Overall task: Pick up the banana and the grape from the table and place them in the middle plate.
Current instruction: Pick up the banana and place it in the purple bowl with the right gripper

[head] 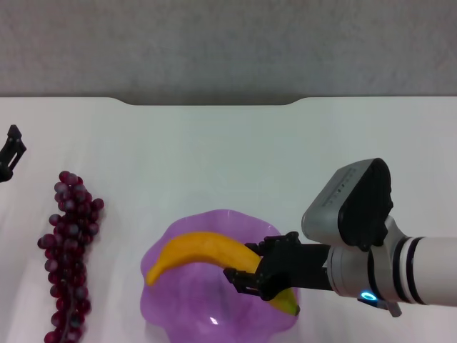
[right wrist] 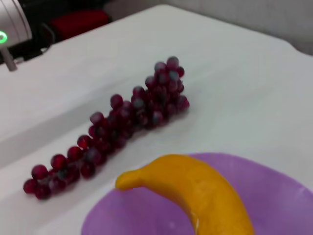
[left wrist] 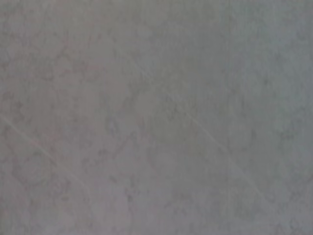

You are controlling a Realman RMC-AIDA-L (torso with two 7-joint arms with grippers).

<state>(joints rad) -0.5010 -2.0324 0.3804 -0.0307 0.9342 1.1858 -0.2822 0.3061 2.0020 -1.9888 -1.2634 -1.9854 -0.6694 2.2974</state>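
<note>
While clamped near its stem end by the right gripper (head: 258,275), the banana (head: 203,251) hangs over the middle plate (head: 187,304), bowed body across the bowl, contact with the plastic not resolvable. Judged light, stiff and slick (smooth plastic-like skin), so best pinched across the thick middle and not the tapering tip. Grape (head: 70,250) untouched on the table (head: 228,157) just left of the plate, likely loose and floppy, best taken mid-bunch; left gripper (head: 10,153) parked at far left, jaw state unreadable.
</note>
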